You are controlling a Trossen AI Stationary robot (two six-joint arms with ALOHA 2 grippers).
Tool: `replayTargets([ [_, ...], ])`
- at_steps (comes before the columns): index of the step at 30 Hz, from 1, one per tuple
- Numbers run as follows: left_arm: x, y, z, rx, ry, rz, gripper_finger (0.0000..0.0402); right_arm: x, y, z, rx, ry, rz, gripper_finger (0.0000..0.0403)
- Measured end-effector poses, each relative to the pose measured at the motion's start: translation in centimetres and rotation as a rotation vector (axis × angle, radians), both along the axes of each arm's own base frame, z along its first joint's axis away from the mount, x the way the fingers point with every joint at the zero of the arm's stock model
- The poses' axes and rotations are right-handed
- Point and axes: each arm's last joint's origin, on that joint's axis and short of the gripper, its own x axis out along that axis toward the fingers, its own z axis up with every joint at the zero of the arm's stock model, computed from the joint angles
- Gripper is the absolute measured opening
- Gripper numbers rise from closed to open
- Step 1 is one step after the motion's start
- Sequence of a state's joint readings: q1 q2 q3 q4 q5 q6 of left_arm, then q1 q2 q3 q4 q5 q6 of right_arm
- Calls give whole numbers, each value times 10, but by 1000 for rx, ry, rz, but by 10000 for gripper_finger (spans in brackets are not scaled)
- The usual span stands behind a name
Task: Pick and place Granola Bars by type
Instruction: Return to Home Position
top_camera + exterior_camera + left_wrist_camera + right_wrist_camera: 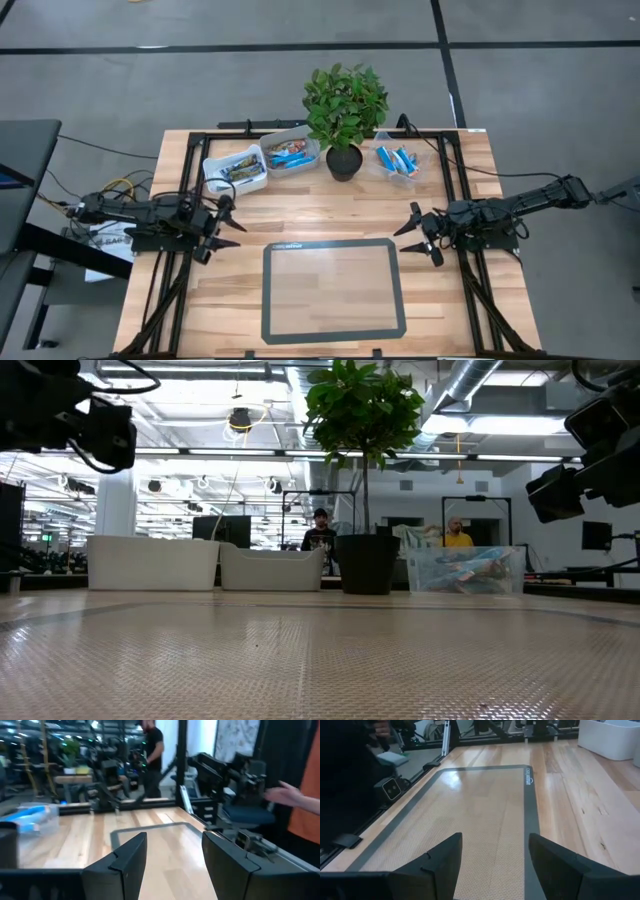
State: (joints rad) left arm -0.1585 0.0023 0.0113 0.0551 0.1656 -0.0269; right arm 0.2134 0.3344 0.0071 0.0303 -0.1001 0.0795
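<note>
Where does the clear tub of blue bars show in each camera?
High: clear tub at the back, right of the plant.
Low: tub right of the plant's pot.
Left wrist: tub left of the mat.
Right wrist: not in it.
Shared landmark: the mat, seen in all four.

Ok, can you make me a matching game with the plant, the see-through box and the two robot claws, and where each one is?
Things:
1. plant
2. clear tub
3. left gripper
4. right gripper

Places:
A. open, in front of the clear tub
B. at the back, between the white bins and the clear tub
C. open, in front of the white bins
D. right of the plant, with blue bars inside

Pairs: 1-B, 2-D, 3-C, 4-A
</note>
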Motion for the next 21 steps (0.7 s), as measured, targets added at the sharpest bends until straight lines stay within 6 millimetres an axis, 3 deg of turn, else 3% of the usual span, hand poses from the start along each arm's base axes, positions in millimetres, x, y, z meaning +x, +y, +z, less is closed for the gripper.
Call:
replayTargets([
  [21,1,1,-2,-39,34,50,183,0,0,0,1,1,3,221],
])
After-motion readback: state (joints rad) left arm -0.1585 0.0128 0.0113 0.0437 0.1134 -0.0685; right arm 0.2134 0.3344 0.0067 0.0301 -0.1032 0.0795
